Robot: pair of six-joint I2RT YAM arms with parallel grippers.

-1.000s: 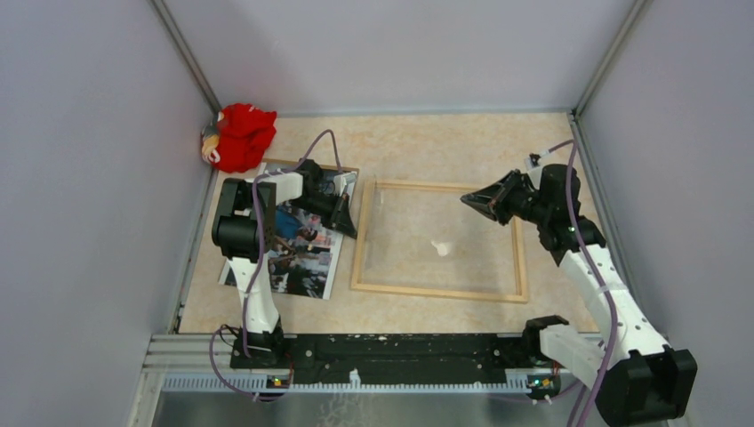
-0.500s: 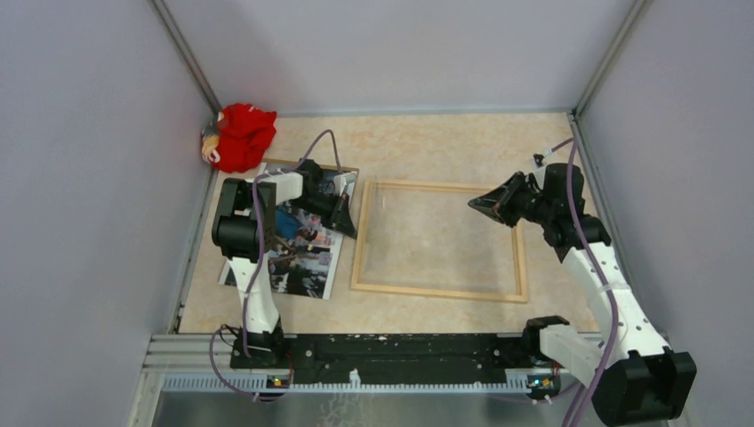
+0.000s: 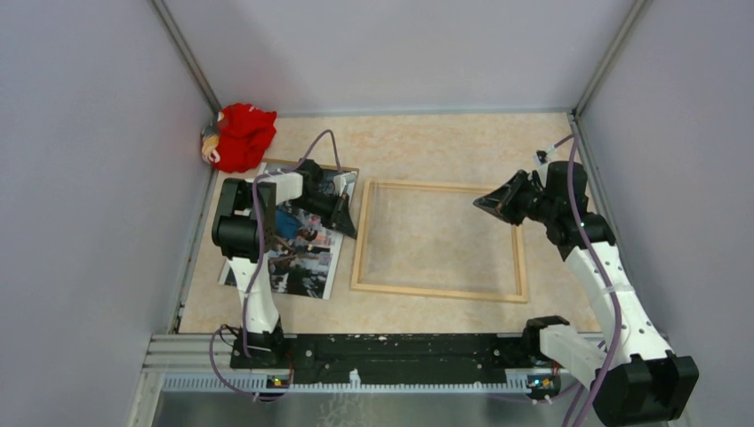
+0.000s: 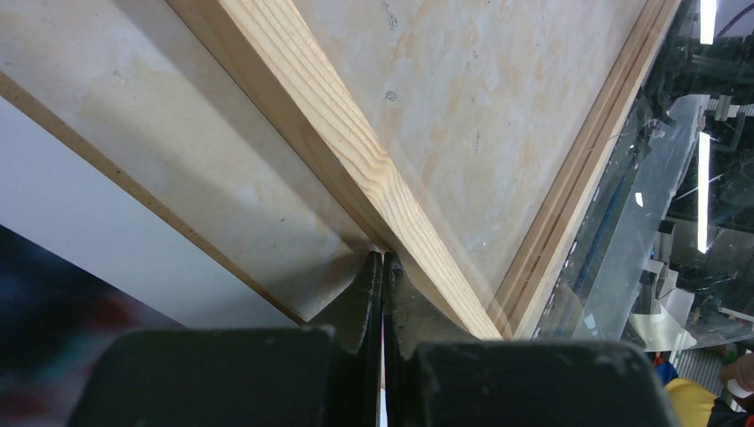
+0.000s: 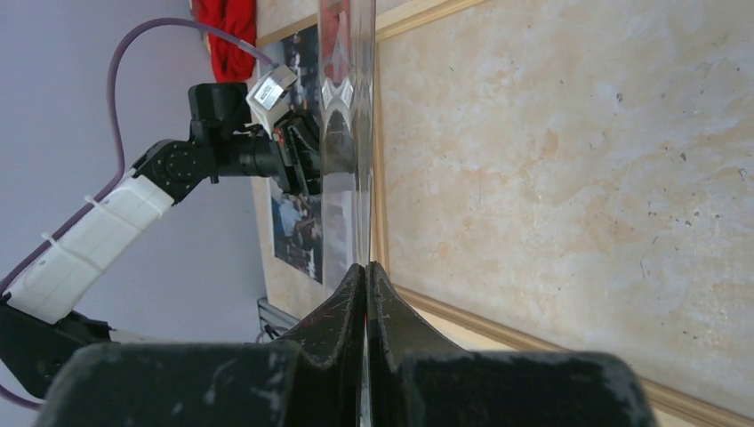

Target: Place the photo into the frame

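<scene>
Lying flat, frame (image 3: pixel 436 292) long-axis left-right

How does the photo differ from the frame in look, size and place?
The photo is a colourful print; the frame is a light-wood outline showing the table through it. The frame is larger. The photo lies under the left arm; the frame lies mid-table. Both are rectangular.

arms: the left arm (image 3: pixel 256 302) and right arm (image 3: pixel 613 294) are both white link shells with chunky black joint housings
grippers: the left gripper (image 3: pixel 354 233) and right gripper (image 3: pixel 478 202) are matte black, with wedge-shaped fingers tapering to thin tips, kinda scuffed up close
cables: a purple cable (image 3: pixel 313 142) runs along each arm, with white zip ties (image 5: pixel 49 240) on the links
wrist: little pale grey box (image 5: pixel 271 89) on the left one
bases: black blocks (image 3: pixel 258 342)
</scene>
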